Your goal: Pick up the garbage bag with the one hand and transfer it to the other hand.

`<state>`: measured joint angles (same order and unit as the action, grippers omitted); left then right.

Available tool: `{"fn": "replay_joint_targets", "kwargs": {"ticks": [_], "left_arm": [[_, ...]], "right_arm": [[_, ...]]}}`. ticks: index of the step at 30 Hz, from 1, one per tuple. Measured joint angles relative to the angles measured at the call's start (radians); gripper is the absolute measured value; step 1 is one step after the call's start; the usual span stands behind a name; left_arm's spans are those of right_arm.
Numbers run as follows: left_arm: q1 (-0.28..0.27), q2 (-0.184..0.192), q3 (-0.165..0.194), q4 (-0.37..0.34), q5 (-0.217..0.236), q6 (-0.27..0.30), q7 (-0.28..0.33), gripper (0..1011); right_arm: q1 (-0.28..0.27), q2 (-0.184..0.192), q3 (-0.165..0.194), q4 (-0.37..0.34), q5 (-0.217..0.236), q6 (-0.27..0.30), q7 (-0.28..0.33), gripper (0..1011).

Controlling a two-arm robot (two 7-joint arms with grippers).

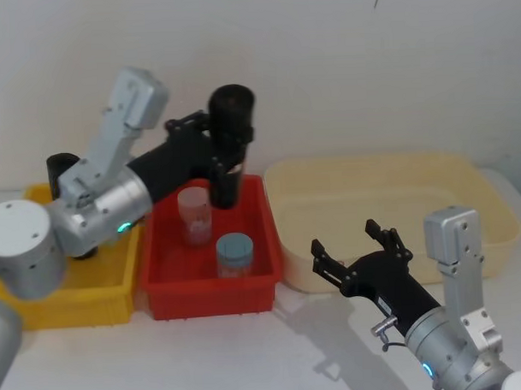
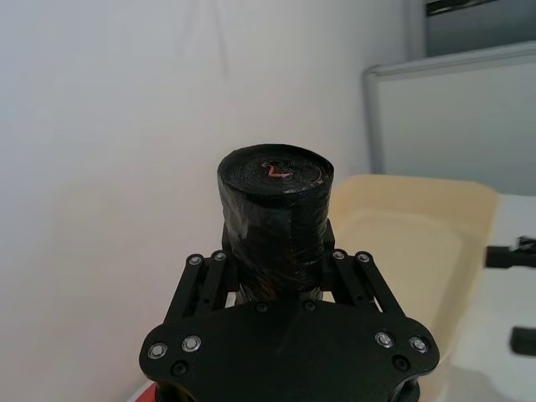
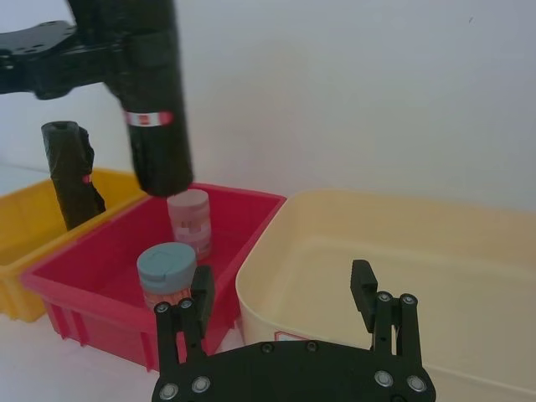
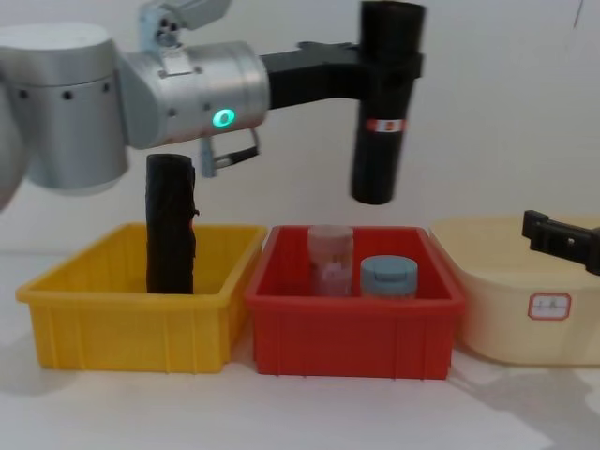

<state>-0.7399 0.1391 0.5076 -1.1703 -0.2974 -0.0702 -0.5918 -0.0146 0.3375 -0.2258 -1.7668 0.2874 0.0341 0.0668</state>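
The garbage bag (image 1: 231, 132), a tall smooth black roll with a red-and-white label band, hangs upright above the red bin (image 1: 208, 295). My left gripper (image 1: 223, 153), on the silver arm with the green light, is shut on its upper part. From the side, the garbage bag (image 4: 382, 141) has its lower end well above the jars, with the left gripper (image 4: 389, 64) clamped near its top. My right gripper (image 1: 346, 237) stands open over the table in front of the cream tub (image 1: 371, 162), nothing between its fingers. In the right wrist view the garbage bag (image 3: 155, 100) is up ahead of the open right gripper (image 3: 281, 280).
A yellow bin (image 4: 122, 319) on the left holds a rougher black roll (image 4: 171, 225) standing upright. The red bin (image 4: 352, 328) holds a pink jar (image 4: 330, 258) and a blue-lidded jar (image 4: 388, 277). The cream tub (image 4: 525, 319) sits to the right.
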Motion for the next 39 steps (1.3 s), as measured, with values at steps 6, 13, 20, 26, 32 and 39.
{"fn": "replay_joint_targets", "kwargs": {"ticks": [6, 13, 20, 26, 32, 39], "left_arm": [[-0.057, -0.054, 0.031, 0.092, -0.027, -0.017, -0.074, 474], [-0.101, -0.101, 0.056, 0.176, -0.059, -0.026, -0.141, 475], [-0.114, -0.127, 0.069, 0.215, -0.085, -0.026, -0.175, 474], [-0.114, -0.138, 0.073, 0.23, -0.109, -0.019, -0.189, 474], [-0.11, -0.143, 0.074, 0.235, -0.125, -0.014, -0.195, 475], [-0.107, -0.146, 0.075, 0.239, -0.137, -0.009, -0.2, 474]], "right_arm": [[0.0, 0.0, 0.0, 0.0, 0.0, 0.0, 0.0, 1001], [0.0, 0.0, 0.0, 0.0, 0.0, 0.0, 0.0, 1002], [0.0, 0.0, 0.0, 0.0, 0.0, 0.0, 0.0, 1001], [0.0, 0.0, 0.0, 0.0, 0.0, 0.0, 0.0, 1001], [0.0, 0.0, 0.0, 0.0, 0.0, 0.0, 0.0, 1002], [0.0, -0.004, 0.0, 0.0, -0.003, 0.0, -0.001, 1002]]}}
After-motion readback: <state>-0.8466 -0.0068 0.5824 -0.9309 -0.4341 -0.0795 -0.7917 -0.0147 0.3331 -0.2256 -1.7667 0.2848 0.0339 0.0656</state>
